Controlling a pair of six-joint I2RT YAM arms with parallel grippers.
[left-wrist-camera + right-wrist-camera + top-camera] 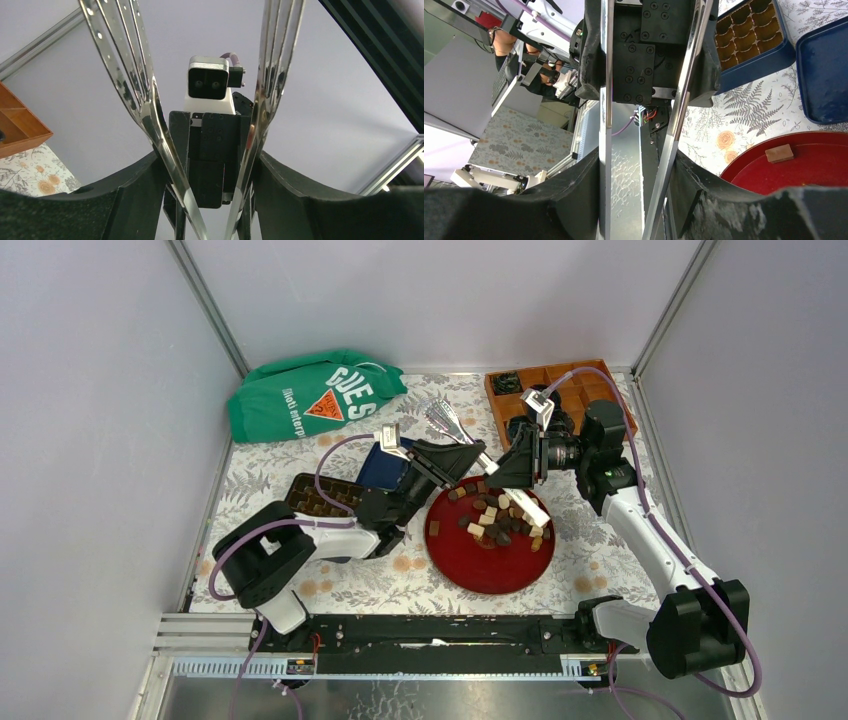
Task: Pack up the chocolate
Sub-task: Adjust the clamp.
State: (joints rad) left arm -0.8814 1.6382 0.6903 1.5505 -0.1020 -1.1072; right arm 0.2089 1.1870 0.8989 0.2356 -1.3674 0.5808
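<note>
Tongs [530, 508] are clamped in right gripper [500, 473], tips up and away from chocolate [497, 522]. Same tongs [145, 100] are clamped in left gripper [478, 462], raised clear.

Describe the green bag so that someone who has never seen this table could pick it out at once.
Start at the table with the floral cloth and look to its far left corner, beyond the red plate. There lies the green bag, soft and crumpled. It is the only green thing there, and it bears white lettering and an orange-red triangle.
</note>
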